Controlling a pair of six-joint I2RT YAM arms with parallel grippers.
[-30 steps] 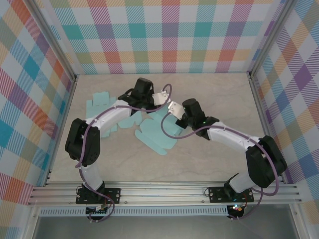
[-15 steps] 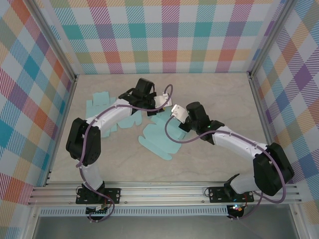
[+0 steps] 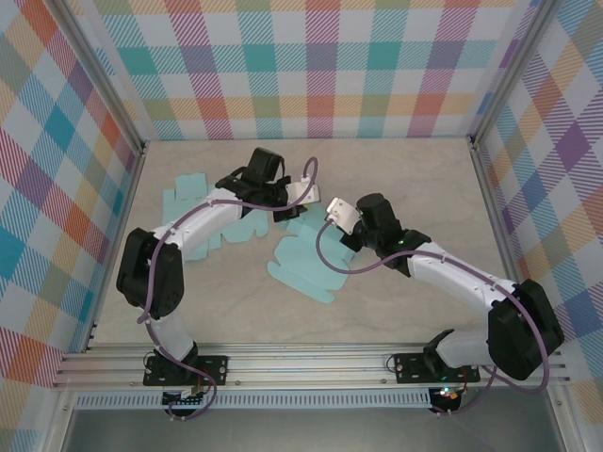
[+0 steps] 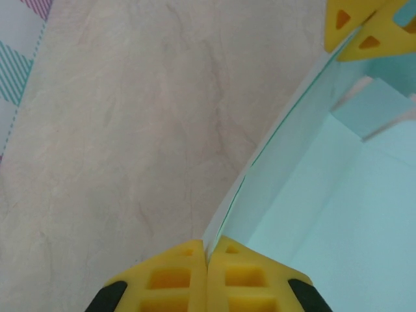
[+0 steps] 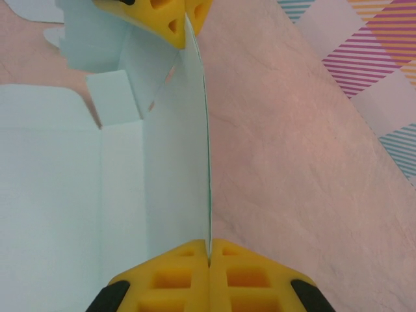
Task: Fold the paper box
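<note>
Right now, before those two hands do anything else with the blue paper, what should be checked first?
1. Grip of left hand on raised flap: ok, shut on it.
2. Grip of right hand on the flap's other end: ok.
3. Flap standing up off the paper box: ok.
4. Flap straight between the hands: not ok, it bows.
5. Whether the small tab is folded into place: cannot tell.
</note>
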